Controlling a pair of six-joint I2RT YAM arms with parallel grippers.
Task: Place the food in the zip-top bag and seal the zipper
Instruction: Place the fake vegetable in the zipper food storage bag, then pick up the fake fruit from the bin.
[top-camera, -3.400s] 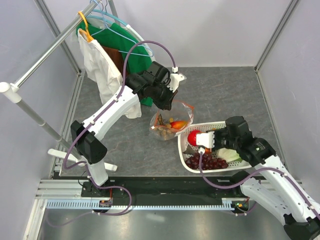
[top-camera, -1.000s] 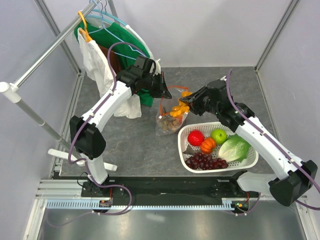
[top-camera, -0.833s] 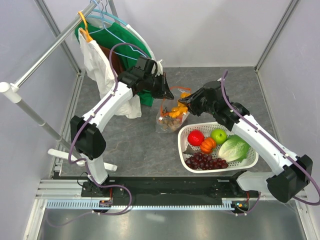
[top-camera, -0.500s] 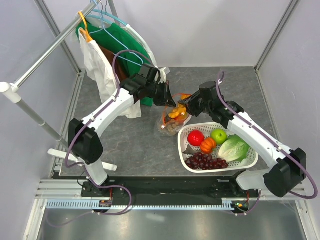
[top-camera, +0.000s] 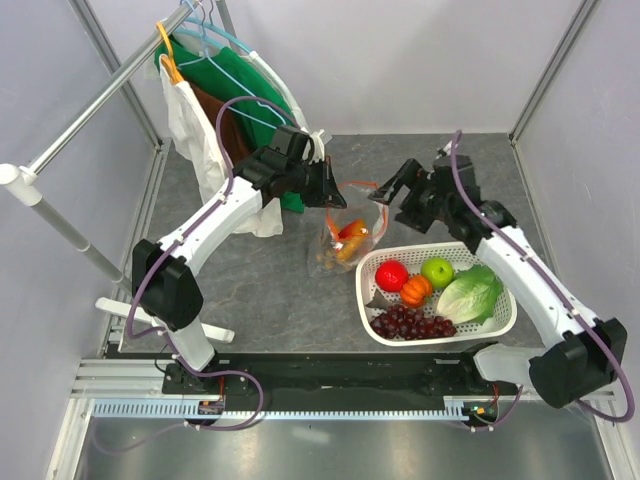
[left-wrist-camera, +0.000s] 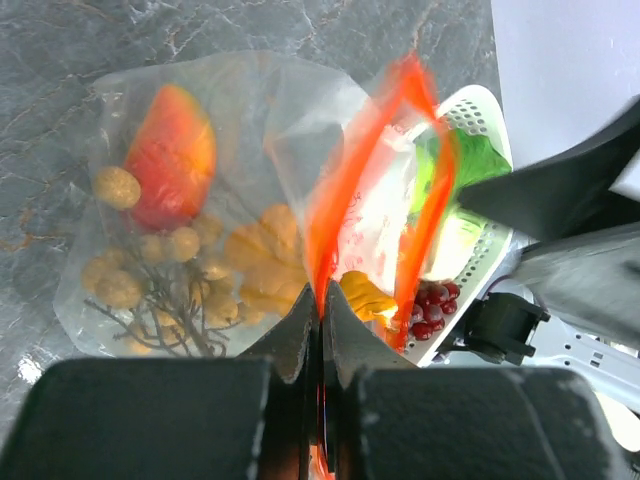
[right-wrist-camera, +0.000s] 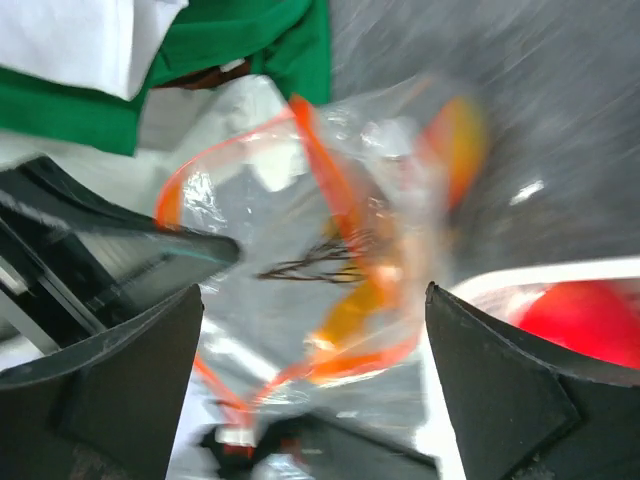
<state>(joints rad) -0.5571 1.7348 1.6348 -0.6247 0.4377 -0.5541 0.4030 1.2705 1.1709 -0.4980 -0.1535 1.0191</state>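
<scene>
Zipper (left-wrist-camera: 325, 210) pinched tight by left gripper (left-wrist-camera: 320, 292), propping bag (top-camera: 345, 240) mouth open for loading; right gripper (top-camera: 390, 185) spread wide, empty, beside mouth; fruit (top-camera: 391, 275) waits in basket (top-camera: 363, 295).

Bright, even light from above leaves only faint shadows on the desk (top-camera: 260, 290). The overhead view is sharp; the right wrist view is motion-smeared, and the bag (left-wrist-camera: 260, 90) glints, its zipper (left-wrist-camera: 332, 200) blurred.

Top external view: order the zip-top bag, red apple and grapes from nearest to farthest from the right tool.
1. zip-top bag, just left of the right tool.
2. red apple, back-left in the basket.
3. grapes, along the basket's near edge.
</scene>
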